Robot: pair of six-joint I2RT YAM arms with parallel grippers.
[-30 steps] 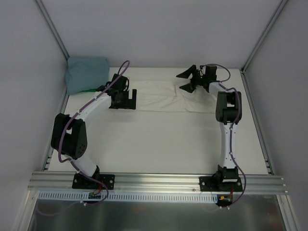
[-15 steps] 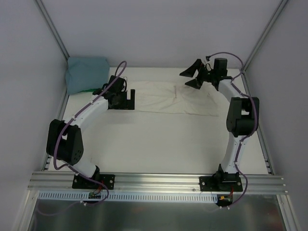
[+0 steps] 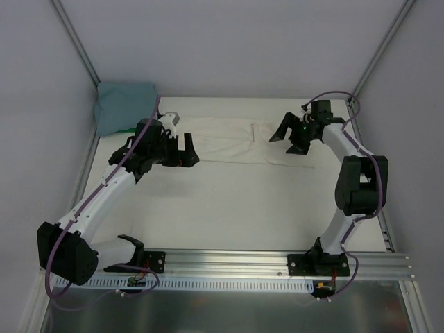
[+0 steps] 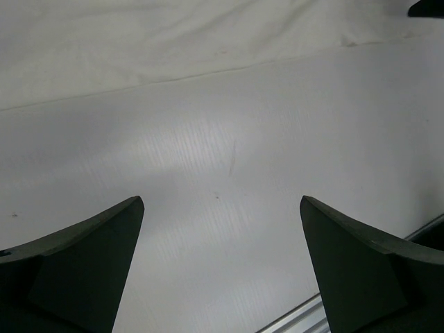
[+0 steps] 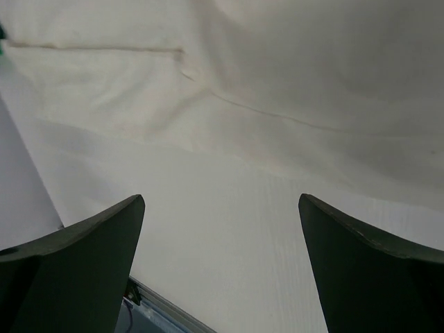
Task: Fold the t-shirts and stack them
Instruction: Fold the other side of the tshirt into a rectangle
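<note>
A cream t-shirt point(image 3: 236, 142) lies spread flat as a long band across the back of the table. A teal-blue t-shirt point(image 3: 125, 107) sits folded in the back left corner. My left gripper point(image 3: 186, 154) hovers open at the cream shirt's left end. In the left wrist view, the left gripper point(image 4: 220, 201) has bare table between its fingers, and the cream cloth point(image 4: 173, 35) lies beyond it. My right gripper point(image 3: 289, 139) is open above the shirt's right end. The right wrist view shows the right gripper point(image 5: 220, 200) over bare table, just short of the cream shirt's hem point(image 5: 277, 76).
White walls and metal frame posts close in the back and both sides. An aluminium rail point(image 3: 229, 263) carrying both arm bases runs along the near edge. The table's edge point(image 5: 159, 305) shows below my right fingers, and the rail point(image 4: 298, 319) below my left fingers.
The left arm's elbow has swung down to the near left and its gripper has shifted slightly nearer. The right gripper has come forward from the back, over the shirt's right end. Both stay open.
</note>
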